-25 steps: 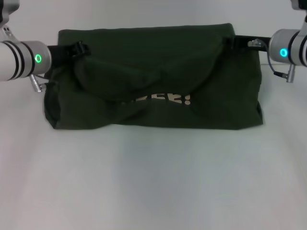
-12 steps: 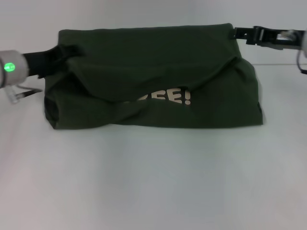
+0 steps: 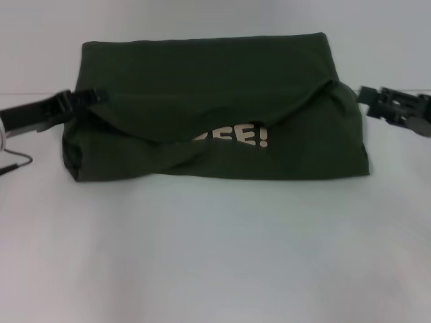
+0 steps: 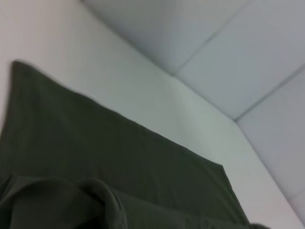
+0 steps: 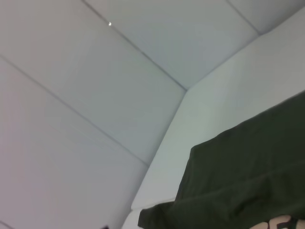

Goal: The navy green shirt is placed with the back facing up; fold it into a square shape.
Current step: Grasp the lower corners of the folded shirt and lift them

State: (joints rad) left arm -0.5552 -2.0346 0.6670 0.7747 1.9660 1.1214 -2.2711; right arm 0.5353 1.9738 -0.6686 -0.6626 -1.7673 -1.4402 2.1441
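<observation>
Navy green shirt [image 3: 215,108] lies folded into a wide band across the far middle of the white surface [image 3: 215,256], upper flap draped over, cream "EE!" lettering [image 3: 236,136] showing below its edge. Left gripper [image 3: 84,99] sits at the shirt's left edge, right gripper [image 3: 370,97] just off its right edge; fingers are open on both.

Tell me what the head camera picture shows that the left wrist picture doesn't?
Only the head view shows both hands, the left hand at the shirt's left edge and the right hand just off its right edge, plus the cream lettering peeking below a folded flap. Of the two, only the left wrist view shows the seamed wall panels behind the table. Both show the navy green shirt lying on the white table.
</observation>
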